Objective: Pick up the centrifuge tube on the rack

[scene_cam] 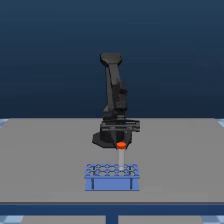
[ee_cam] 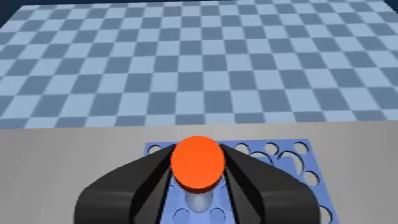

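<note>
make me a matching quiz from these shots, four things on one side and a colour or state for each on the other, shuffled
Things:
1. cap of the centrifuge tube
2. rack
3. table
4. end effector

Colour or state:
a. grey, flat surface
b. black, fingers on either side of the cap
c. orange-red
d. light blue, round holes on top

Pairs: 1-c, 2-d, 3-a, 4-b

Arm [scene_cam: 114,85]: matte black, slim boxy links, wider flat wrist block. End effector [ee_cam: 197,192]: two black, broad, curved fingers.
</note>
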`<state>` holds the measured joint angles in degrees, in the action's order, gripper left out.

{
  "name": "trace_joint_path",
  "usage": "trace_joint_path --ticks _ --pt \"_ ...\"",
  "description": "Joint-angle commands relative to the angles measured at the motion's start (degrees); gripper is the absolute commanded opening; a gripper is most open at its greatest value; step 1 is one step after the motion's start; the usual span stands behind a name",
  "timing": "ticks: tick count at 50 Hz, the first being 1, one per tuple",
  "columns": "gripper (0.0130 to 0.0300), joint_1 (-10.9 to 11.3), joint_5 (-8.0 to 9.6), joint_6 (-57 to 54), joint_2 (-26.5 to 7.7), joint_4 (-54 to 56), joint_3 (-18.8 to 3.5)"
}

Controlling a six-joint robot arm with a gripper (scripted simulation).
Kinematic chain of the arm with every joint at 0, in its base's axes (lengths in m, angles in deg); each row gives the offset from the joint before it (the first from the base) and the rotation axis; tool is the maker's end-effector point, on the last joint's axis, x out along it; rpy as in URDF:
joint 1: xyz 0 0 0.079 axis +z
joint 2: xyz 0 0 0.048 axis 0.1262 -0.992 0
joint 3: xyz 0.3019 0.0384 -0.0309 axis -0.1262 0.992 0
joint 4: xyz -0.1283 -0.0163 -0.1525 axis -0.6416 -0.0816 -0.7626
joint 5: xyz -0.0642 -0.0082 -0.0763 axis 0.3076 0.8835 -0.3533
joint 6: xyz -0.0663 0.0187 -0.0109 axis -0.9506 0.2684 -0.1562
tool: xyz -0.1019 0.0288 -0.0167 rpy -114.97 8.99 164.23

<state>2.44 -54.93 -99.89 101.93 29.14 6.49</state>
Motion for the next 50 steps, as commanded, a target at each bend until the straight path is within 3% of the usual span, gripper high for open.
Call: trace_joint_path --ticks 1,25,50 --pt "0.0130 0.0 0.76 -5.6 0.4 4.3 -0.4" --pt "0.0130 0.0 1.52 -28.5 2.3 27.0 -2.0" --pt "0.0130 0.0 0.87 -51.4 4.0 49.6 -3.9"
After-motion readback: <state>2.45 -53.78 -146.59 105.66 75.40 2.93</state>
